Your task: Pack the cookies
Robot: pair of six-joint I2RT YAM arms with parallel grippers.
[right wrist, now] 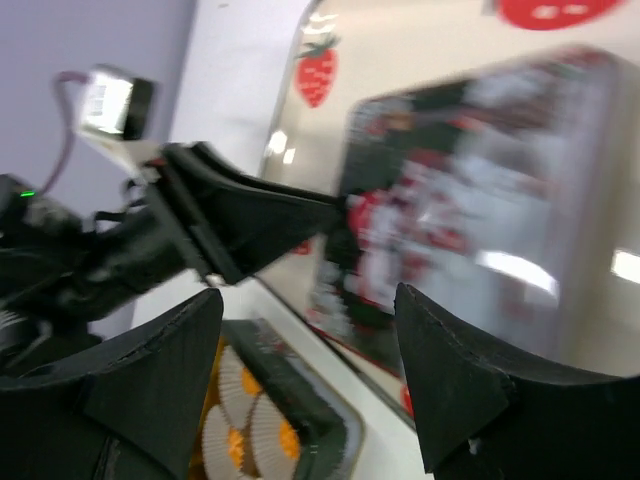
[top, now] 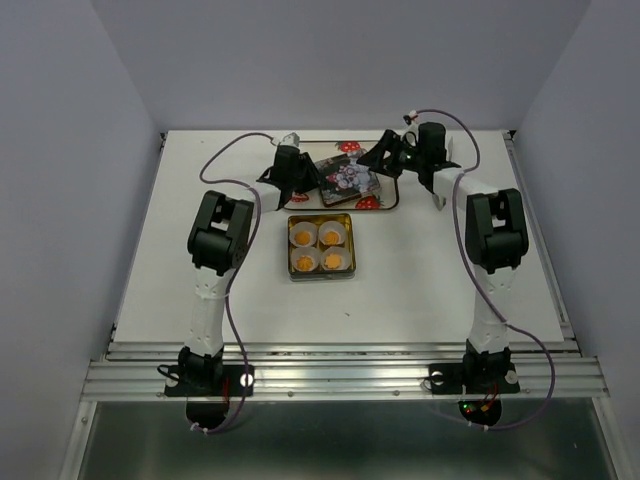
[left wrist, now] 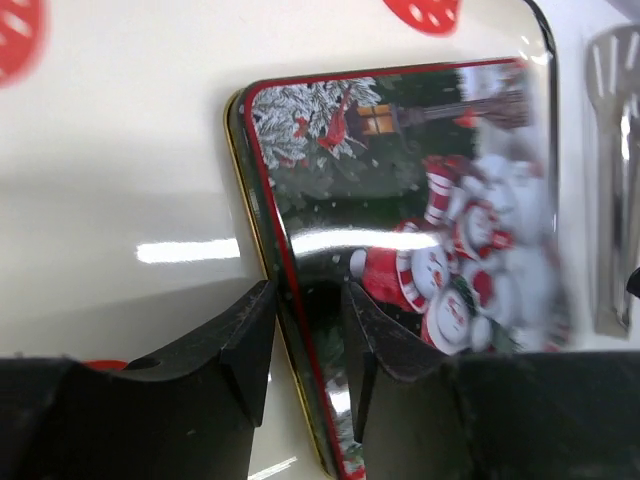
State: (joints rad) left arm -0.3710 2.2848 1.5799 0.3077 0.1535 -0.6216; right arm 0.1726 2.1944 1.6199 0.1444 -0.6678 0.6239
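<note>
Four orange-yellow cookies [top: 304,238] sit in white paper cups inside a square gold tin [top: 321,217] at the table's middle. They also show low in the right wrist view [right wrist: 285,437]. The tin's lid [top: 350,180], printed with snowmen, lies on a white strawberry-printed tray [top: 388,205] behind the tin. My left gripper [top: 297,190] is part open around the lid's left edge [left wrist: 400,200], one finger on each side of the rim [left wrist: 308,320]. My right gripper [top: 385,155] is open and empty [right wrist: 310,330], above the lid's right side [right wrist: 470,200].
A metal utensil [left wrist: 610,180] lies at the tray's right side. The tray [right wrist: 400,60] stands close behind the tin. Grey walls enclose the table on three sides. Both arms' cables loop over the back of the table.
</note>
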